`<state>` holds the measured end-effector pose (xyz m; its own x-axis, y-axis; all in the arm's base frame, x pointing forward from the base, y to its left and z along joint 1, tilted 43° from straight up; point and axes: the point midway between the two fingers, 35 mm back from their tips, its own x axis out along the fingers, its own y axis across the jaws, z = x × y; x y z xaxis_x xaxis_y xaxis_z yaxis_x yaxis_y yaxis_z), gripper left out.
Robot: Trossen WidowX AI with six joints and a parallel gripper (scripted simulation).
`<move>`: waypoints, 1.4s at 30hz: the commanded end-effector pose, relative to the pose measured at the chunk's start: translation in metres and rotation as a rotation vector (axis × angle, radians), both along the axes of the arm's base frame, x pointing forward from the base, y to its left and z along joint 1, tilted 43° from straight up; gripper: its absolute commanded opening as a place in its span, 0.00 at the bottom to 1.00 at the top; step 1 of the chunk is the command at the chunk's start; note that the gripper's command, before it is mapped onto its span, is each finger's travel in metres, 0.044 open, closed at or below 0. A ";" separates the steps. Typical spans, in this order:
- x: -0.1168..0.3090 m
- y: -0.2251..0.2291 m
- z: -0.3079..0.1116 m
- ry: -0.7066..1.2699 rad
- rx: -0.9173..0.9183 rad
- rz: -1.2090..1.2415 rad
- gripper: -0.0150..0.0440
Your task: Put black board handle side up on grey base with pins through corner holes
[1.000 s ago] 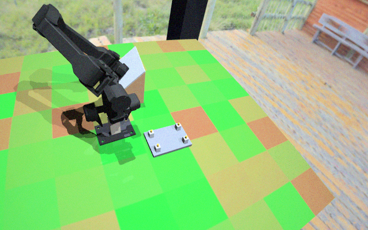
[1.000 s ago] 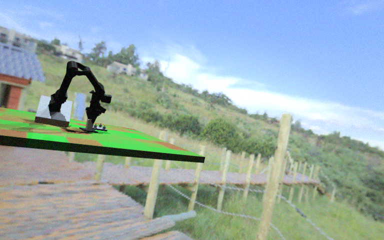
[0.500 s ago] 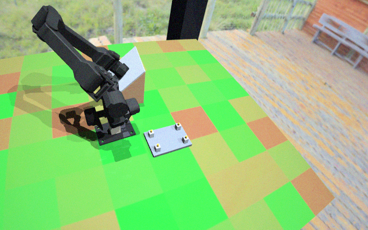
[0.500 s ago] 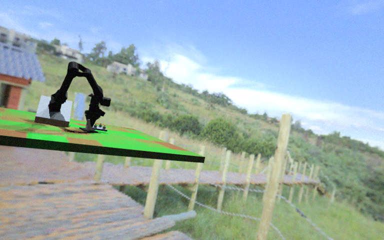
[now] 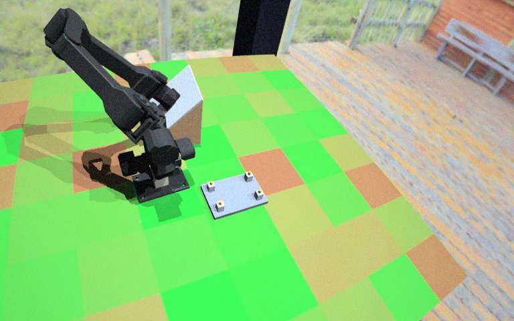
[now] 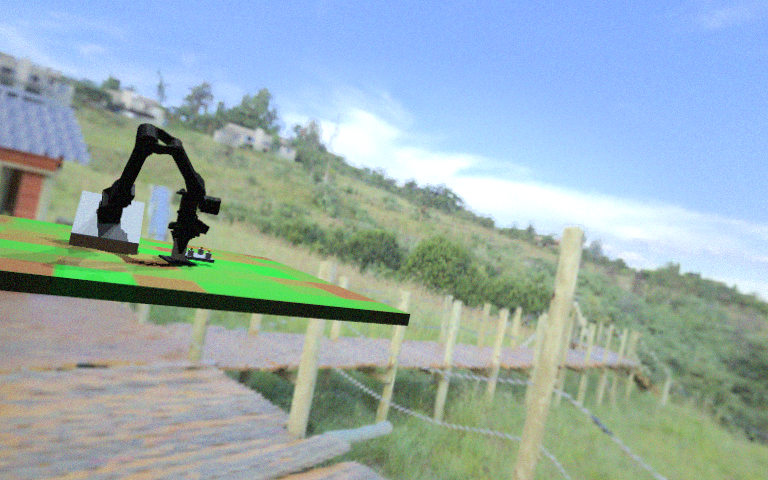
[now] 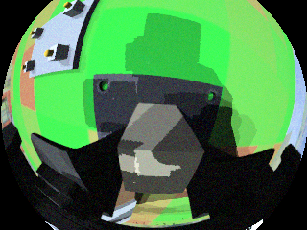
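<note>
- Top view: a patchwork tabletop in green, tan and rust squares carries the work, with a weathered plank deck beyond it.
- A slatted bench stands by a red wall, and a dark column rises behind the far edge.
- The exterior view adds wooden fence posts, a shrubby hillside and a tilted horizon.
- The black arm reaches over from a wedge-shaped block with a pale sloping face.
- The gripper points down over the black board, its fingers partly together.
- One finger lies on either side of the grey handle, close against it in the wrist view; whether they clamp it firmly, I cannot tell.
- The board rests low by the tabletop, off the base, with its handle up; three corner holes show in the top view.
- Just beside it, a narrow strip of green between, sits the grey base, its four posts upright and gold-tipped.
- The tabletop's right edge lies well apart from both pieces; the wedge block is nearer, behind the gripper.
</note>
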<state>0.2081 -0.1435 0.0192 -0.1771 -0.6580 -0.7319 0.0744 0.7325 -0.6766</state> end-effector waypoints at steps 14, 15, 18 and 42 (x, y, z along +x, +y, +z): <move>0.006 0.012 0.012 0.001 0.003 0.003 0.25; 0.007 0.013 0.013 0.001 0.003 0.004 0.25; 0.009 0.018 0.018 0.001 0.004 0.004 0.25; 0.016 0.057 0.062 0.003 0.002 0.003 0.25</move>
<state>0.2226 -0.0912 0.0746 -0.1826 -0.6584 -0.7302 0.0619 0.7335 -0.6769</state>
